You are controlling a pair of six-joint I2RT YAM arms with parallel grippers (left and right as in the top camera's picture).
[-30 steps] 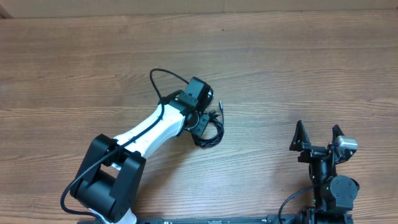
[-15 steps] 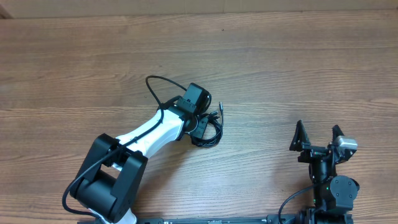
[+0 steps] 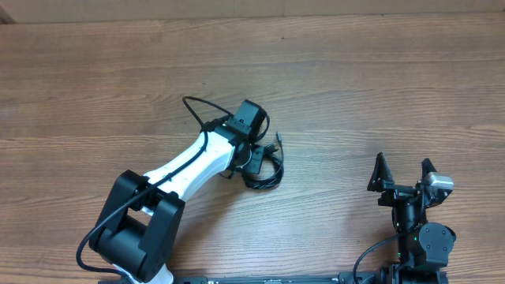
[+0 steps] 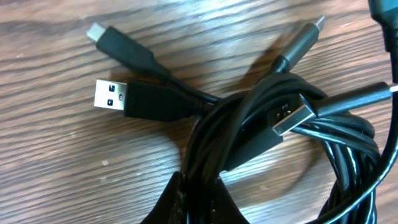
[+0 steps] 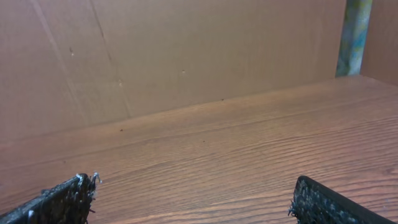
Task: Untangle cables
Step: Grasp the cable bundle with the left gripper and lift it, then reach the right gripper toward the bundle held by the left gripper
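The cables (image 3: 269, 168) lie as a tangled black bundle on the wooden table (image 3: 355, 87), just right of centre. My left gripper (image 3: 254, 156) sits over the bundle's left side. In the left wrist view the left gripper (image 4: 200, 198) is shut on several strands of the cables (image 4: 249, 130). A silvery flat plug (image 4: 111, 98) and a small plug (image 4: 97, 30) stick out to the left. Another flat plug (image 4: 291, 117) lies on the coil, and a thin tip (image 4: 317, 23) points up right. My right gripper (image 3: 404, 177) stands open near the front right, nothing between its fingers (image 5: 64, 200).
The left arm's own thicker black cable (image 3: 199, 106) loops up behind the wrist. A brown cardboard wall (image 5: 186, 50) rises behind the table's far edge. The right wrist view shows bare wood grain (image 5: 249, 143), the wall and the open fingertips.
The left gripper has closed on the cable bundle and shifted slightly; the bundle has been nudged a little. The right arm has not moved.
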